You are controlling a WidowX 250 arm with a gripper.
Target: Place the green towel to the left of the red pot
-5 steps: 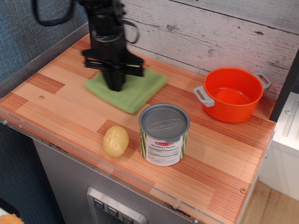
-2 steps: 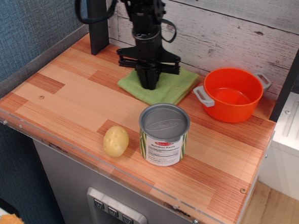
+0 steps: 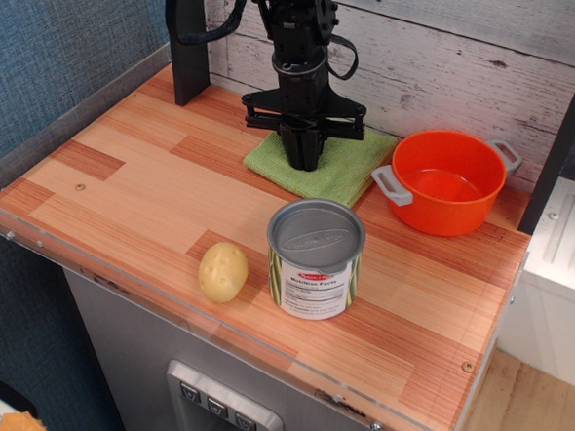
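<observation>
Whitewashed planks back a striped wooden counter (image 3: 124,181) with a clear rim, and I am working the arm near its far edge. My gripper (image 3: 302,158) stands upright on the green towel (image 3: 341,168), its tip pressed into the cloth; the jaws look drawn together on a pinch of it, though from this angle I cannot tell for certain. The towel lies flat just left of the red pot (image 3: 448,181), its right edge almost touching the pot's grey handle. I judge the carrying step is about finished and the placing is in hand: what the next move calls for is letting go and lifting straight up, so the cloth is not dragged or flipped against the pot. Compared with a moment ago, the towel and gripper have slid further right, from the counter's middle toward the pot. A tin can (image 3: 315,258) and a potato (image 3: 224,271) sit near the front, where they were.
</observation>
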